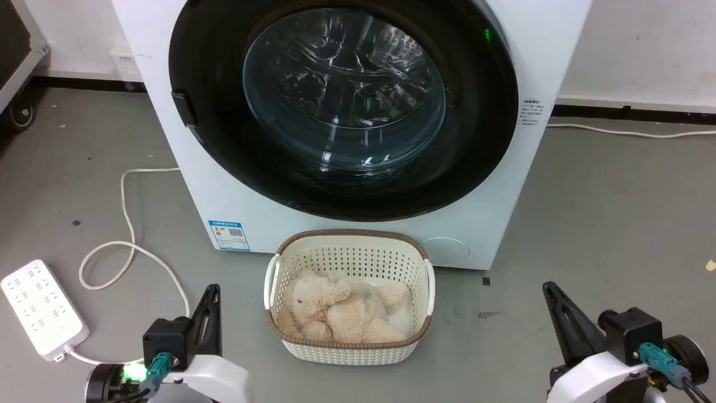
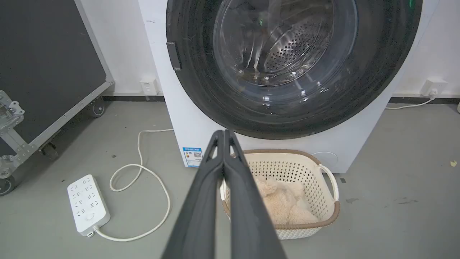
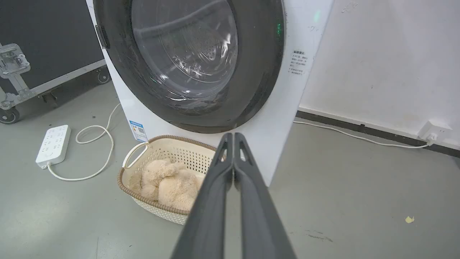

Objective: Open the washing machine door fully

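The left pincer (image 1: 211,299) sits at the lower left of the head view with its two dark fingers pressed together and holding nothing. The right pincer (image 1: 551,291), at the lower right, is likewise closed and empty. Each wrist view shows its own fingers meeting at the tips and pointing toward the machine. Both hang above the grey floor (image 1: 604,235), well apart from anything they could work on. Between them, low in the centre of the frame, stands a cream basket (image 1: 291,246) with a brown rim, and a beige plush toy (image 1: 335,310) lies inside it. At the far left lie a white power strip (image 1: 39,308) and its looping cable (image 1: 126,224). Just behind the basket rises the white washing machine (image 1: 235,196). The washing machine door (image 1: 481,140) fills the upper centre of the frame as a glossy black ring around a bulging glass window (image 1: 344,89), through which the drum's perforated steel shows. The door lies flush against the machine's front, with no gap at its edge in any view. A small dark tab (image 1: 183,109) sits on its left edge, and I cannot tell whether it is a catch or a hinge. As I judge it, the task has not started. The approach, the hold on the door's edge and the whole swing open are all left to do, and the basket standing close below may crowd the reach.
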Controlling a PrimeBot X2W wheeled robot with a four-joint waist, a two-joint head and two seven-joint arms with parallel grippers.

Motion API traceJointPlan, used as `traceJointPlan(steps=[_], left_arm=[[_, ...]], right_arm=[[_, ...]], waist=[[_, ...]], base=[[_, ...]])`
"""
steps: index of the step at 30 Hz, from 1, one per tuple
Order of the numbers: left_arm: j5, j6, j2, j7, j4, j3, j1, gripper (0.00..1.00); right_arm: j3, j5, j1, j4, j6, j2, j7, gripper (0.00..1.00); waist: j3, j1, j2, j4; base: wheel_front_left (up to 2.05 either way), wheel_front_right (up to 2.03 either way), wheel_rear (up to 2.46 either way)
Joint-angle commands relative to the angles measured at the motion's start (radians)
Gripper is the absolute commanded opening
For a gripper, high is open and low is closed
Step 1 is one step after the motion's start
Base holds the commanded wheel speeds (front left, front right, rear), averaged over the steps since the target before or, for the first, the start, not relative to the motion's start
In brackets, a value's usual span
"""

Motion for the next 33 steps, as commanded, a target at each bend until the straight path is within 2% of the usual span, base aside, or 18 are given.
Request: traceJointPlan(steps=[1, 33], left_arm=[[0.009, -0.004, 0.000, 0.000, -0.004, 0.000, -0.015, 0.00], [0.009, -0.004, 0.000, 0.000, -0.004, 0.000, -0.015, 0.00]], right_arm=[[-0.001, -0.007, -0.012, -0.005, -0.002, 0.006, 0.000, 0.00], [-0.001, -0.007, -0.012, -0.005, -0.002, 0.006, 0.000, 0.00]], waist=[[0.000, 0.0000, 0.0000, 0.000], [0.000, 0.0000, 0.0000, 0.000]], base=[[0.00, 0.00, 0.00], [0.00, 0.00, 0.00]])
